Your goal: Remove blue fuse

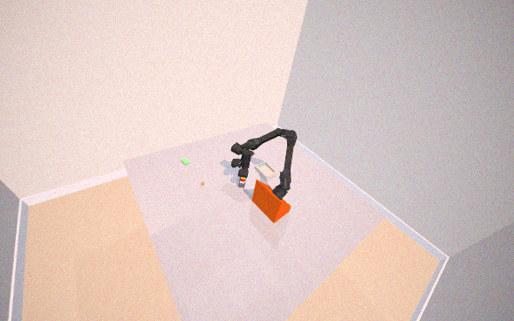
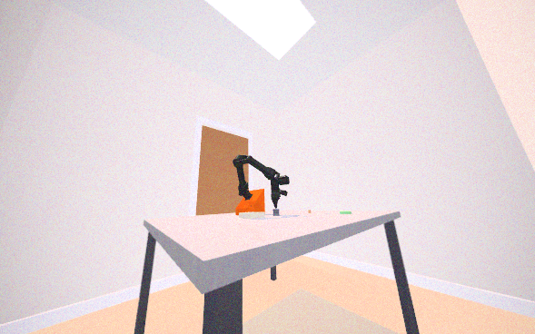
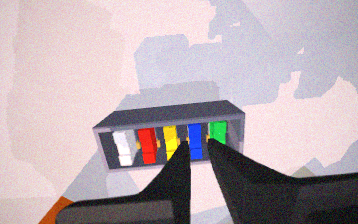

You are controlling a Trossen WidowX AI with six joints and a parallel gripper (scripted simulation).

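Note:
The dark fuse block (image 1: 242, 186) (image 2: 276, 212) (image 3: 170, 114) stands on the table with white (image 3: 124, 148), red (image 3: 148, 145), yellow (image 3: 170, 135), blue (image 3: 195, 131) and green (image 3: 218, 130) fuses in a row. The blue fuse sits in its slot. My gripper (image 1: 243, 175) (image 2: 275, 207) (image 3: 197, 145) points down just above the block, its fingers a narrow gap apart with nothing held. In the wrist view the gap lies over the blue fuse, and the fingers hide the lower parts of the yellow and green fuses. The pale tray (image 1: 261, 173) (image 2: 252, 216) is empty.
A large orange wedge-shaped block (image 1: 268, 205) (image 2: 255, 201) stands near the arm's base, close to the fuse block; its corner (image 3: 57, 212) shows in the wrist view. A flat green piece (image 1: 185, 161) (image 2: 345, 212) and a small orange object (image 1: 202, 183) (image 2: 309, 211) lie farther off.

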